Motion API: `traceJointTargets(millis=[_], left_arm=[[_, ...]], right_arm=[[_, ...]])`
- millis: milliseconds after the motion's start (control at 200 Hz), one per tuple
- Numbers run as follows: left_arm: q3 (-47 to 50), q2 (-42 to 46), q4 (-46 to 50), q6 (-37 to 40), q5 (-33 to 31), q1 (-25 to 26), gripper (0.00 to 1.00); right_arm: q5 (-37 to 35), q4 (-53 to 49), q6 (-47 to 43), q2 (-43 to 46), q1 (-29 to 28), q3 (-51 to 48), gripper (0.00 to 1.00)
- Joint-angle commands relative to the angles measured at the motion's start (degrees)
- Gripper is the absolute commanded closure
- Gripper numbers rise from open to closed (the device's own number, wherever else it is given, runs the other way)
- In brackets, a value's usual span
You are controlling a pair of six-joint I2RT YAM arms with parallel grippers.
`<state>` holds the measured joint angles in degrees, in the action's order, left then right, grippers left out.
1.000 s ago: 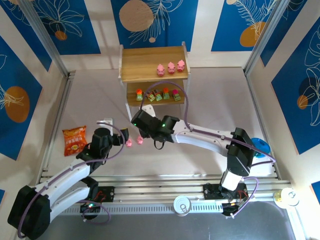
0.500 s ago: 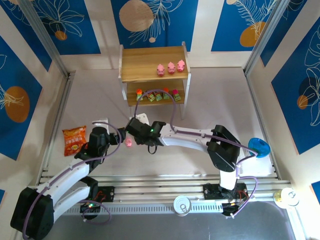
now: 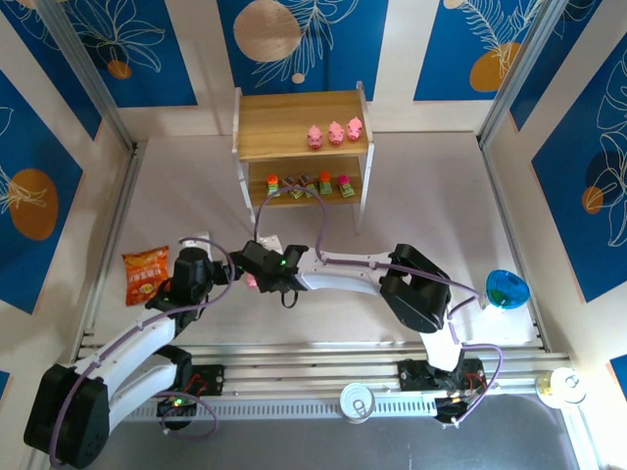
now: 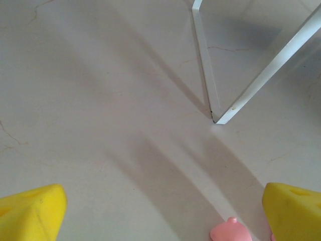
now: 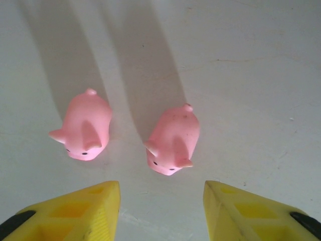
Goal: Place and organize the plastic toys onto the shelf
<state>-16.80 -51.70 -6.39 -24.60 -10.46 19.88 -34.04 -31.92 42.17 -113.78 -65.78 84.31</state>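
Right gripper (image 5: pixel 160 208) part-spread, empty, just short of a pig (image 5: pixel 173 138) on the table (image 5: pixel 261 60), second pig (image 5: pixel 83 125) close beside; left gripper (image 4: pixel 165 206) spread wide nearby; closing off-centre may knock one away or pinch both.

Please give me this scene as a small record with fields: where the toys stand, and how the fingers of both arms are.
top tier of shelf: three pink pigs in a row
lower tier: five blocky toys in a row
table: two loose pigs, side by side, not touching
right fingers: open, empty, just short of the loose pigs
left fingers: wide open, empty
other things: orange snack bag, blue bowl
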Motion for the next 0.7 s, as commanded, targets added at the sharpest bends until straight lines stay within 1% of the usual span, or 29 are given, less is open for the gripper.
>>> traceJointTargets(millis=[0,430,695], left_arm=[[0.9,0.6,0.2,-0.8,1.3,-0.7,0.0],[1.8,3.8,1.5,-1.6,-0.3,-1.4,0.0],[1.8,3.3,1.1,-1.8,0.2,-1.6,0.0]], right_arm=[[1.0,0.5,1.4,-1.9,-0.3,2.4,0.52],[0.5,0.3,2.2,-5.2,0.6,2.9,0.52],[0.4,0.4,2.2,-7.1,1.4,4.0,0.52]])
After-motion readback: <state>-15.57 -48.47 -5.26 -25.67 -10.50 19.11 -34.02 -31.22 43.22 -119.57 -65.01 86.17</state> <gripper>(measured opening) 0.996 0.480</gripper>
